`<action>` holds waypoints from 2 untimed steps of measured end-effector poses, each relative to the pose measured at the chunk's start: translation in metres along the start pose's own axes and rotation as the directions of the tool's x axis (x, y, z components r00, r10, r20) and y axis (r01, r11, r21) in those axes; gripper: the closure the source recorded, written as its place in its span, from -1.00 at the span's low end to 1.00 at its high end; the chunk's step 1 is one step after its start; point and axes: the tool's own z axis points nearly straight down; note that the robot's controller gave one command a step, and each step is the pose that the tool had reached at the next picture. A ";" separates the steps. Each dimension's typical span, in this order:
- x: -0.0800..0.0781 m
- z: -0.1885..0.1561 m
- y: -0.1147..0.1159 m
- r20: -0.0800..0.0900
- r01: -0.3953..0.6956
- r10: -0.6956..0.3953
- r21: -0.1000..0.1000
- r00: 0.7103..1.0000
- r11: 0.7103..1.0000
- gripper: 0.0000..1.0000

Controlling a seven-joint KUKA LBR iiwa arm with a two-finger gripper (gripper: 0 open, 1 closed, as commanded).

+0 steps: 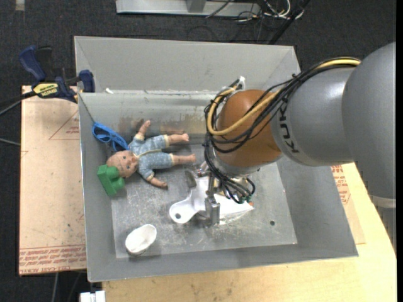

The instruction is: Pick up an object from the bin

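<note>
Here, on the scratched grey bin floor (272, 197) — dark carpet (75, 11) outside — the fingers (208, 214) reach a white scoop (181, 212), grip unclear.

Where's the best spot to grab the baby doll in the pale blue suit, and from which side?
Probably the torso of the pale blue-suited baby doll, from straight above, closing across its width. It lies flat with limbs splayed, and a green block sits right by its head, so the middle is the freest part.

Gripper (210, 214) is over white plastic piece (181, 211), ctr of bin (277, 200). Doll (148, 156) and green block (111, 180) lie nr view's left.
</note>
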 end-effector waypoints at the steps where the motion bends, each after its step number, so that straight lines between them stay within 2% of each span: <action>1: -0.004 0.004 0.004 0.009 0.054 -0.054 0.005 0.998 0.999 -1.00; 2: -0.009 0.007 0.007 0.012 0.324 -0.325 0.003 0.946 0.946 -1.00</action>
